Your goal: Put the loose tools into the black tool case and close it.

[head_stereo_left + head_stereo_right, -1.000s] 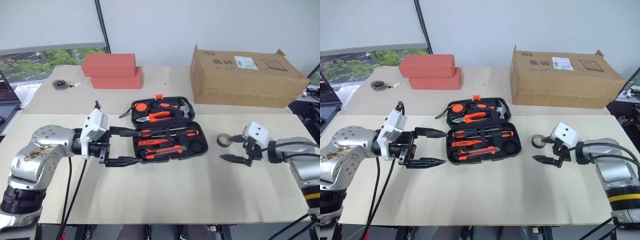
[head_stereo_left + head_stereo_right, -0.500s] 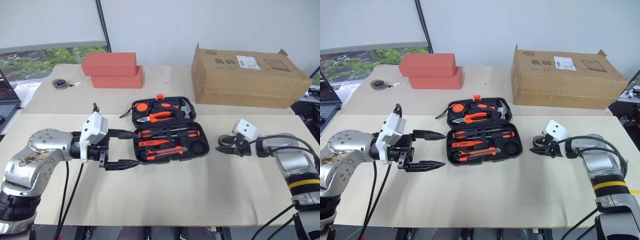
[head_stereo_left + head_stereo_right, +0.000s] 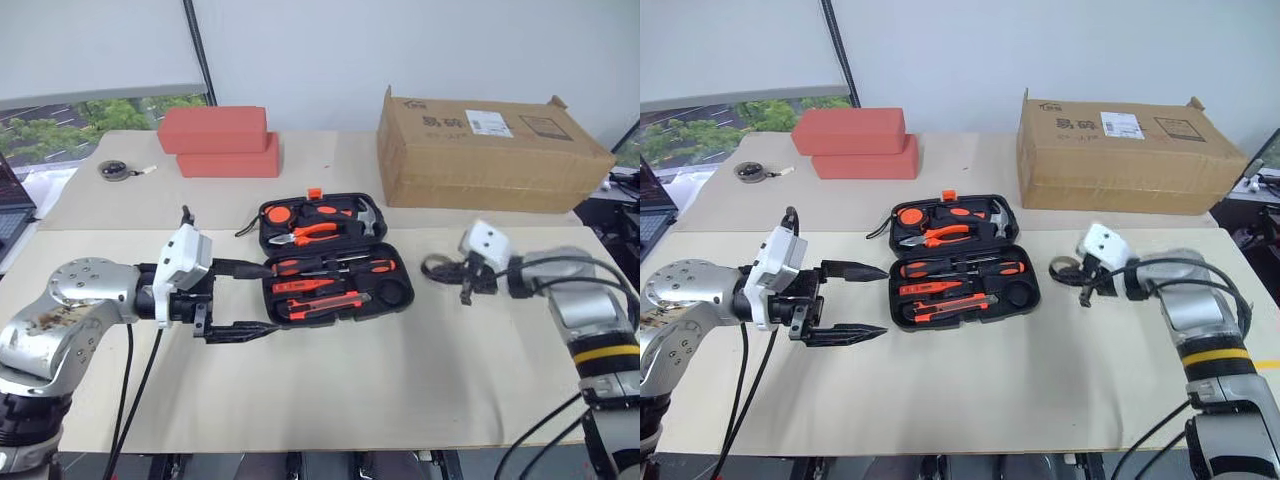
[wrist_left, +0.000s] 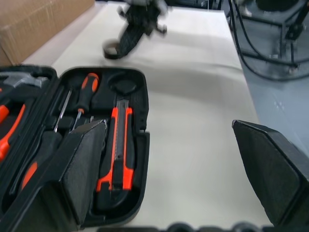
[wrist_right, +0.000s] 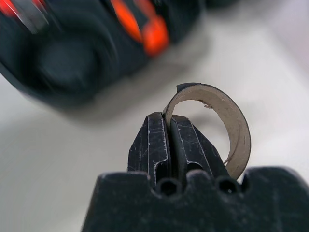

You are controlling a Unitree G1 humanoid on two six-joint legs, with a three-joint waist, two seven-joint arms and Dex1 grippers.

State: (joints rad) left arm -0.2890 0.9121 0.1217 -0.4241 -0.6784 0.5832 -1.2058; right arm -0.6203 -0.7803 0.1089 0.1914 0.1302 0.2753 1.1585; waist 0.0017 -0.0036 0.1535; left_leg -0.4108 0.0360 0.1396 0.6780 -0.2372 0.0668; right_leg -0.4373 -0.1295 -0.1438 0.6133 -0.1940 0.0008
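My right gripper pinches the tape ring, left gripper wide; next I seat it in the tool case.

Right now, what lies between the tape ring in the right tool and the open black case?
Only bare table: the left wrist view shows an empty strip between the tape ring and the black case.

Pale table, open black tool case, cardboard box, two red blocks, dark corded disc
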